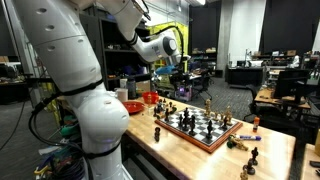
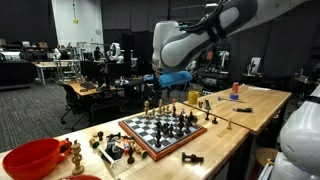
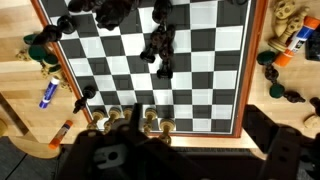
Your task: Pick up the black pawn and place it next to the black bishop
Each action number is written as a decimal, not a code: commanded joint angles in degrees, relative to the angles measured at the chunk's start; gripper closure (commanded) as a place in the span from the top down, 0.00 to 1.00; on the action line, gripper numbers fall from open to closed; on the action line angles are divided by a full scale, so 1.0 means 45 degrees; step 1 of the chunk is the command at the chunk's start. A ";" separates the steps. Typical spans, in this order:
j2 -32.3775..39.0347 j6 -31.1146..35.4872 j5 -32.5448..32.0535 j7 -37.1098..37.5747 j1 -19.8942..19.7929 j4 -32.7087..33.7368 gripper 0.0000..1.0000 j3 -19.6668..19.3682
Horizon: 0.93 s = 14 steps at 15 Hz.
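Wrist view: the end effector (image 3: pixel 118 150) hangs over the chessboard's (image 3: pixel 205 90) near edge, its fingers spread open. The black pawn hides somewhere among the crowded dark pieces (image 3: pixel 160 45), so a descent there could topple its neighbours. The wooden surface (image 3: pixel 18 95) stands in a dim lab with desks (image 1: pixel 245 72).

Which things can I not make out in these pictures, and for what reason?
1. Claw: wrist view, dark and blurred at the bottom edge; it is open, but its outline is unclear.
2. Black pieces: wrist view, cut off by the top edge.
3. Chessboard: both exterior views, its pieces are too small to tell one kind from another.
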 commanded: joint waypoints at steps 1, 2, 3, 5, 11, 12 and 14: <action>0.0789 -0.0198 -0.0006 -0.0453 0.0357 0.0485 1.00 -0.0378; 0.1075 -0.0267 -0.0010 -0.0522 0.0375 0.0648 1.00 -0.0433; 0.1475 -0.0354 -0.0009 -0.0615 0.0391 0.0867 1.00 -0.0508; 0.2206 -0.0479 -0.0074 -0.0696 0.0434 0.1251 1.00 -0.0659; 0.4439 -0.1148 -0.0087 -0.1093 0.0708 0.2690 1.00 -0.1436; 0.4749 -0.1340 -0.0016 -0.1181 0.0767 0.2968 1.00 -0.1578; 0.5301 -0.1640 0.0071 -0.1324 0.0882 0.3480 1.00 -0.1848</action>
